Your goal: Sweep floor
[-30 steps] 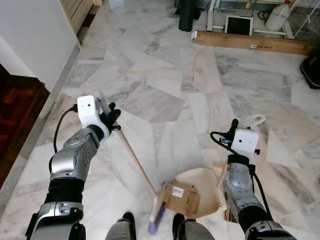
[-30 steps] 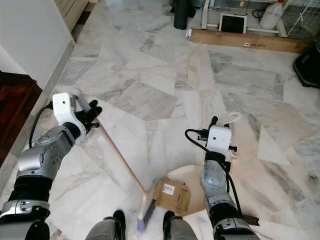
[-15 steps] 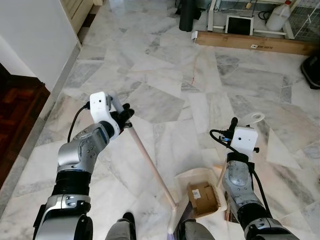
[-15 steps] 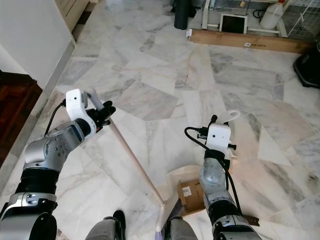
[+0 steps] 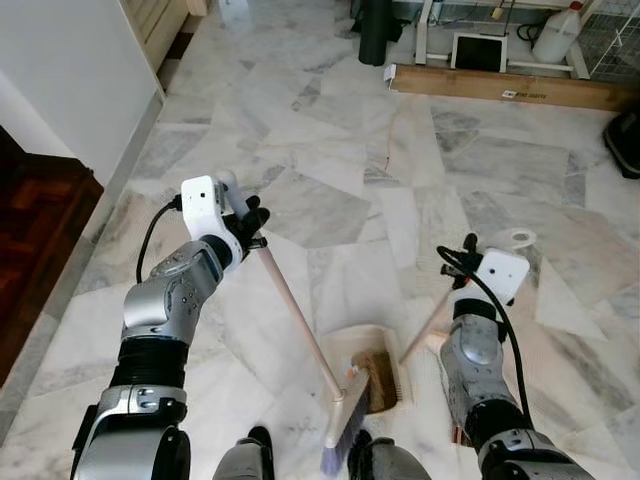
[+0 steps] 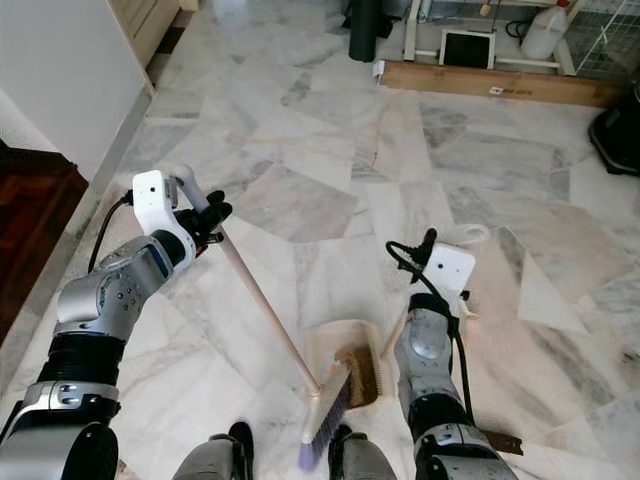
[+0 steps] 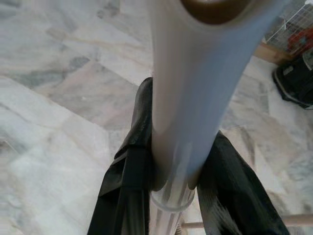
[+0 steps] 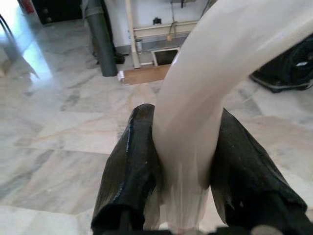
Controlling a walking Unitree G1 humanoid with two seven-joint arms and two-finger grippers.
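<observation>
We see our left gripper (image 5: 250,222) pinching the top of the broom (image 5: 300,325), its two black fingers (image 7: 128,181) pressed against the pale handle from either side. The handle slants down across the marble floor (image 5: 330,150) to the broom head, whose purple bristles rest at the mouth of the dustpan (image 5: 375,352), just in front of our feet.

Our right gripper (image 6: 432,245) is clamped on the dustpan's cream handle, a finger (image 8: 129,166) on each side. In the head views the wrist camera housing covers most of these fingers, so we read the grip from the wrist picture.

Something brown lies inside the dustpan (image 6: 340,350), half covered by the broom head; we cannot make out what it is or read any label on it.

Far across the floor lies a long flat cardboard box (image 5: 510,86) with a small white label, its print too small for us to read. Beside it stand a dark cylinder (image 5: 373,30), cut off by the frame, and a white jug (image 5: 556,32).
</observation>
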